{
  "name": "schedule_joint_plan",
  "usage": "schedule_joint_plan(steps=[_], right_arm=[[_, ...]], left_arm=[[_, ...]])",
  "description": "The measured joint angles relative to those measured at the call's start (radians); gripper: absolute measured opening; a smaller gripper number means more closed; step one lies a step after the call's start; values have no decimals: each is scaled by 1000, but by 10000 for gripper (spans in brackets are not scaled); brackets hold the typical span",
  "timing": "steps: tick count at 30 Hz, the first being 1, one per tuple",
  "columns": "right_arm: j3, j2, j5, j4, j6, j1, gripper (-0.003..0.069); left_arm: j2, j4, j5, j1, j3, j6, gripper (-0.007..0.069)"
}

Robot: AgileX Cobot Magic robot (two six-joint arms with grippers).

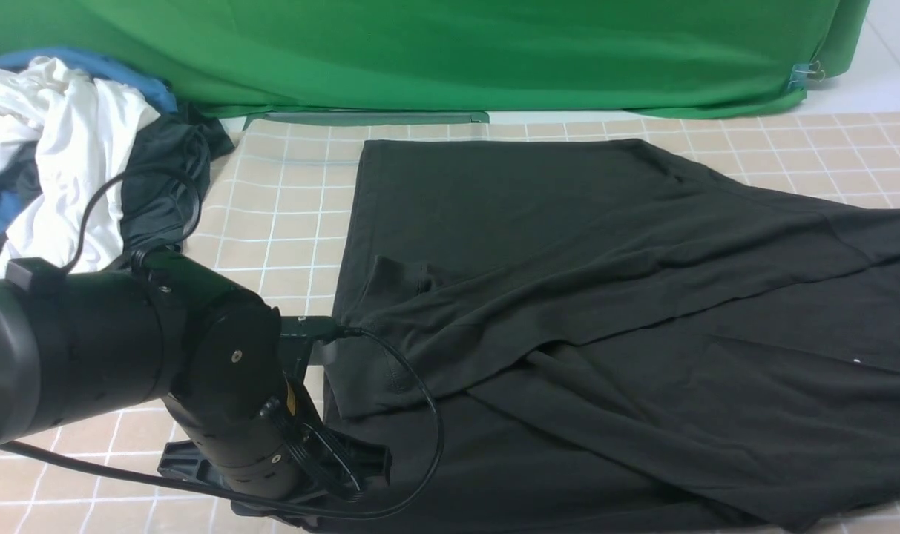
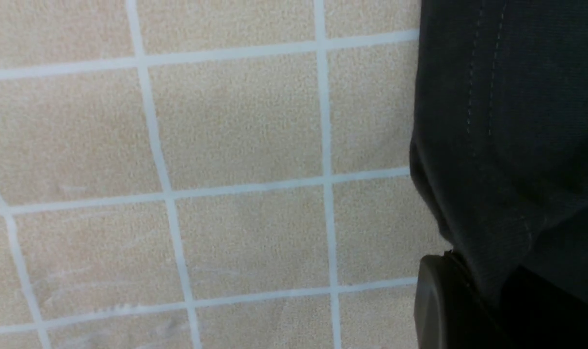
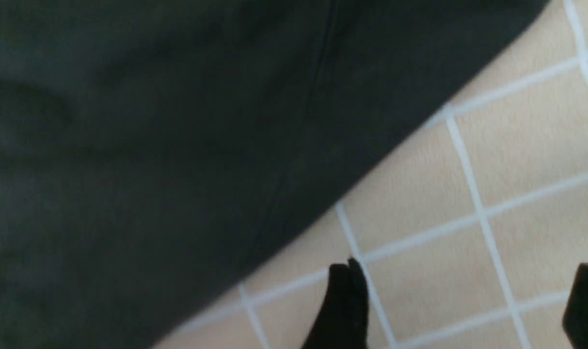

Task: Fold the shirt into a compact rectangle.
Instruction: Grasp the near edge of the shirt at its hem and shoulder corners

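The black shirt lies spread over the tiled table, with one side and a sleeve folded diagonally across its body. A tiny white speck shows on it; no logo is readable. My left gripper is low at the shirt's near left edge, mostly hidden behind its own wrist. In the left wrist view the left gripper is shut on the shirt's stitched edge. My right gripper is open over bare tile, just beside the shirt's edge. The right arm is out of the front view.
A pile of clothes sits at the back left: a white garment, blue fabric and a dark grey garment. A green backdrop hangs behind the beige tiled table. The left arm's cable loops over the shirt.
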Motion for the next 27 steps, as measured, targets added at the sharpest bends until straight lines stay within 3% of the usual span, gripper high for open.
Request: schedule_joint_plan(steps=[14, 20, 27], right_arm=[[-45, 222, -196, 93, -22, 92, 585], [-51, 243, -197, 87, 18, 154, 587], [-54, 243, -177, 56, 56, 158, 588]], left_arm=[[0, 2, -2, 0, 0, -4, 30], [0, 3, -11, 0, 0, -15, 30], [0, 3, -32, 0, 0, -15, 30]])
